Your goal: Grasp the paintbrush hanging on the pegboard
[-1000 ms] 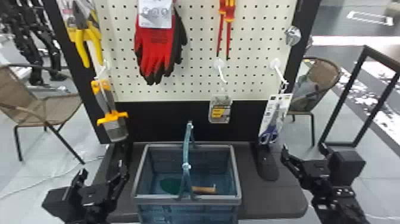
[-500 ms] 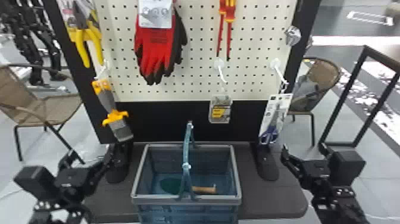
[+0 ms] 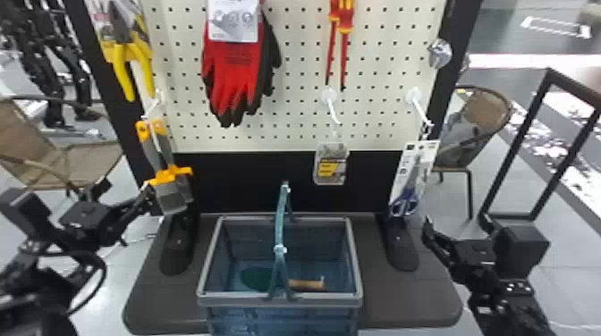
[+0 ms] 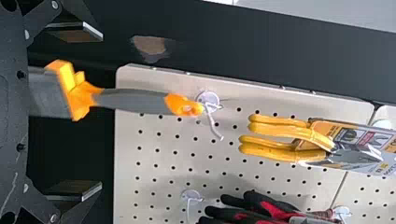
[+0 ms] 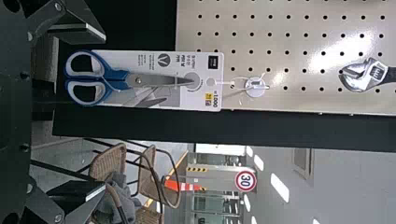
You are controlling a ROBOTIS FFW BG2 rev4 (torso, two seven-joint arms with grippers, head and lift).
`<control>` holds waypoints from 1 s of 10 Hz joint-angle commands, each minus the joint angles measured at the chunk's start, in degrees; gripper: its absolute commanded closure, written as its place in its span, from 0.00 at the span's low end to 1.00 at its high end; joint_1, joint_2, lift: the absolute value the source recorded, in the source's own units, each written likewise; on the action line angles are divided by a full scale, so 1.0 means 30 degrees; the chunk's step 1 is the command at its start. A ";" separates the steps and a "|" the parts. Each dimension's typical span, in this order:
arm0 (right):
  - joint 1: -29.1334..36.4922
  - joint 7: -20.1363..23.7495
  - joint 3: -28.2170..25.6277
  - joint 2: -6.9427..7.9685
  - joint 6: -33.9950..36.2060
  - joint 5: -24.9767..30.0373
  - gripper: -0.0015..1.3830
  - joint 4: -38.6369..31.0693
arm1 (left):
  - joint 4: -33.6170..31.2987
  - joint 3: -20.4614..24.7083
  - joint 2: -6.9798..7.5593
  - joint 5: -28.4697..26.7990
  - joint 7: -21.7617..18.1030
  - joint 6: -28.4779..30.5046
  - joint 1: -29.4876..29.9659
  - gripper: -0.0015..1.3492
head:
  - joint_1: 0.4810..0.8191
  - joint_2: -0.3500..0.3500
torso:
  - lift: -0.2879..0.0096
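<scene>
The paintbrush [image 3: 163,172], with a grey handle, yellow ends and a grey ferrule, hangs from a white hook [image 3: 156,100] at the pegboard's left edge. My left gripper [image 3: 144,199] is to its left at the height of the brush's lower end, open. In the left wrist view the ferrule of the paintbrush [image 4: 49,95] lies between my wide-spread fingers [image 4: 74,30], without touching them. My right gripper [image 3: 436,241] stays low at the table's right side, open, facing the carded scissors [image 5: 140,81].
A blue basket [image 3: 210,268] with an upright handle stands mid-table and holds a wooden-handled item. On the pegboard [image 3: 380,111] hang yellow pliers [image 3: 125,49], red gloves [image 3: 237,67], red screwdrivers [image 3: 337,40], a small packet [image 3: 331,163] and a wrench [image 3: 440,53].
My left arm swung out from the table's front left, then rose toward the paintbrush's lower end. The right arm has kept still.
</scene>
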 commanded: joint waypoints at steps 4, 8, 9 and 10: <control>0.0010 0.0118 0.0029 0.0000 0.0000 0.0002 0.13 -0.0044 | 0.2885 0.0043 0.1458 0.0008 -0.2301 0.0431 -0.2881 0.13 | 0.20 0.50 | 0.63; -0.0049 0.0294 0.0088 0.0000 0.0000 0.0061 0.13 -0.0015 | 0.5903 -0.1100 0.2308 0.0388 -0.4030 -0.0068 -0.5224 0.13 | 0.20 0.50 | 0.63; -0.0108 0.0294 0.0146 0.0000 0.0000 0.0061 0.13 0.0014 | 0.6401 -0.1217 0.2337 0.0242 -0.4586 0.0108 -0.5752 0.13 | 0.20 0.50 | 0.63; -0.0108 0.0323 0.0146 0.0000 0.0029 0.0061 0.13 0.0044 | 0.6723 -0.1510 0.2366 0.0242 -0.4821 0.0167 -0.6103 0.13 | 0.20 0.50 | 0.63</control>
